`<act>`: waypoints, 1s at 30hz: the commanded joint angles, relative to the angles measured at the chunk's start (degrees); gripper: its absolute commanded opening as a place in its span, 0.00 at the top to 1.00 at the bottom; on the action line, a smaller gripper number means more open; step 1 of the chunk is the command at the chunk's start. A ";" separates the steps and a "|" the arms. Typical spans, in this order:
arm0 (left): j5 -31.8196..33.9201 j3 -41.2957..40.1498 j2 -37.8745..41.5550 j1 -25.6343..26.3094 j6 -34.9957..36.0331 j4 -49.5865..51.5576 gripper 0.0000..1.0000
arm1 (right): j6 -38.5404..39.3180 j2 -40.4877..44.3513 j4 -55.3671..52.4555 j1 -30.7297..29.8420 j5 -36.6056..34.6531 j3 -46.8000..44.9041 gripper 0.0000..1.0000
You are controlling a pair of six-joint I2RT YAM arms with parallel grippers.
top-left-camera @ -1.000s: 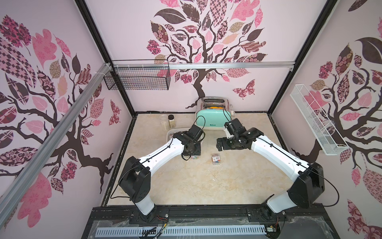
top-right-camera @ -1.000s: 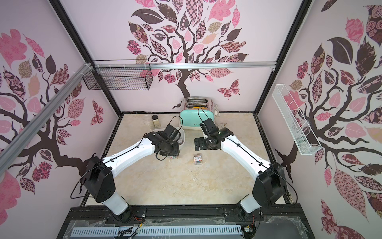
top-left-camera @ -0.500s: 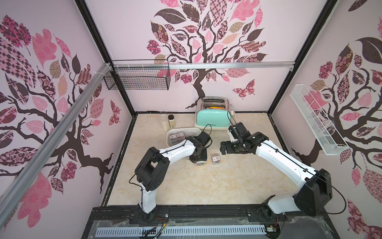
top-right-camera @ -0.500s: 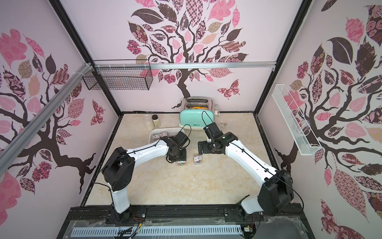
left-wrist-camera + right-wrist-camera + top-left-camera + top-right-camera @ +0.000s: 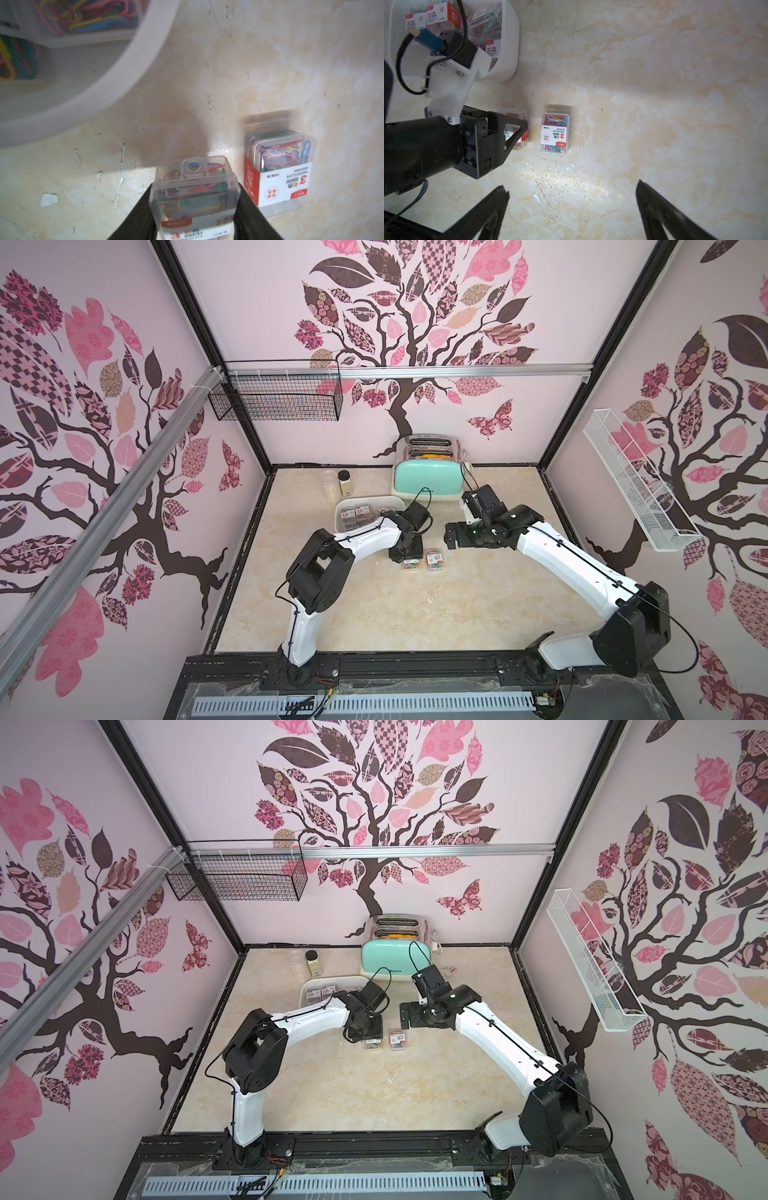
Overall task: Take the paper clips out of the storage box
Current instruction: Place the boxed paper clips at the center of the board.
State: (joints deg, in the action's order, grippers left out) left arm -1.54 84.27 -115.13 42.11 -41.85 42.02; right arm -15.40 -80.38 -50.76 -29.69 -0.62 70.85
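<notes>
Left pincer (image 5: pixel 196 188) clamps paper clips case (image 5: pixel 192 180) between jaws; right pincer (image 5: pixel 571 184) gaping, empty.

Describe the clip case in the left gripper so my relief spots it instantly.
From the mint-green toaster at the back wall, drop to the white storage box in front. Just nearer the robot sit two clear cases: the held case is clamped in the left gripper; the free case beside it lies untouched.
</notes>
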 commanded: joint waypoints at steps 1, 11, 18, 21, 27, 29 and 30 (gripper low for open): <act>-0.57 1.48 -1.47 0.52 0.51 -0.67 0.73 | 0.28 2.38 0.81 0.42 -0.09 -0.45 0.01; -1.06 2.26 -3.35 1.05 0.89 -1.04 0.66 | 0.24 2.28 0.88 0.56 -0.08 -0.78 0.01; -0.66 3.35 -3.91 1.05 1.46 -0.59 0.63 | 0.23 2.27 1.01 0.69 -0.08 -0.72 0.01; -0.78 2.97 -3.78 1.04 1.59 -0.62 0.60 | 0.08 2.16 1.12 0.65 0.10 -0.70 0.01; -0.74 2.31 -3.35 1.02 1.55 -0.63 0.51 | -0.02 2.07 1.26 0.69 0.38 -0.65 0.01; -0.61 2.16 -3.17 1.05 1.68 -0.62 0.48 | -0.08 2.11 1.32 0.68 0.45 -0.44 0.01; -0.42 2.12 -3.02 1.09 1.68 -0.62 0.48 | -0.09 2.10 1.34 0.67 0.45 -0.47 0.01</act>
State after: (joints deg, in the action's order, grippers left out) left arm -2.57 86.70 -117.89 42.85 -40.71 41.60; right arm -15.42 -80.36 -50.41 -29.32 -0.36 70.39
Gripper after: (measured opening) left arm 0.527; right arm 0.993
